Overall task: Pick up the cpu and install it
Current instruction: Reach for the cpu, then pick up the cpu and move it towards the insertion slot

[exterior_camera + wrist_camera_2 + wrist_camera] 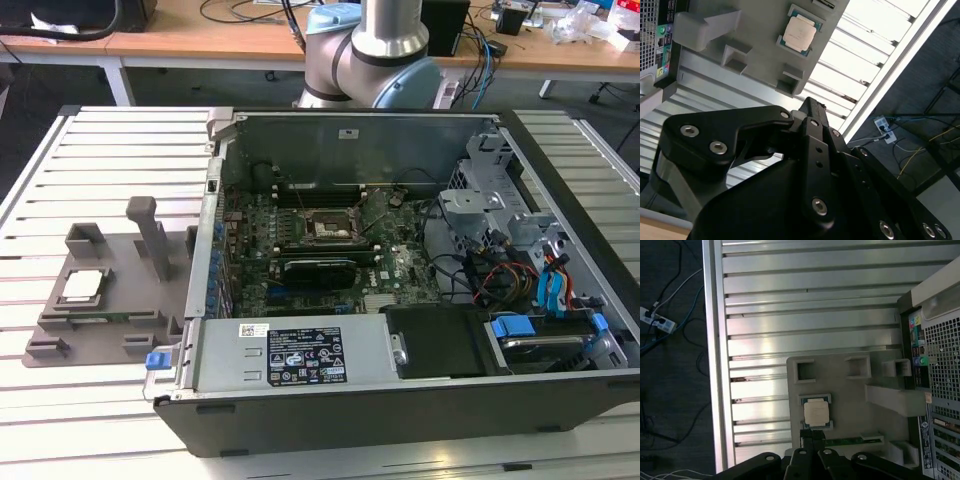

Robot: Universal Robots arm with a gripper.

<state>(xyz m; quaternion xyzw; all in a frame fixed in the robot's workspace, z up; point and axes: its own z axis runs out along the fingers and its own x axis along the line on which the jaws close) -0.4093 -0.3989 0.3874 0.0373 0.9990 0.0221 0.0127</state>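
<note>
End effector (812, 439) hangs clear of cpu (816, 413).

In the exterior view, the robot arm (372, 50) was cut off by the upper edge. In both wrist views, the gripper (809, 105) (812, 440) ran past the frame's edge. In the first wrist view it hid part of the grey fixture tray (850, 390) beside the cpu (816, 412).

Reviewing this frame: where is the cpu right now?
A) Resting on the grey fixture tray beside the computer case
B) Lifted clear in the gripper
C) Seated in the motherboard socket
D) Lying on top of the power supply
A: the cpu lies flat in a recess of the grey fixture tray, which sits on the slatted table at the exterior view's left of the open computer case.
</note>
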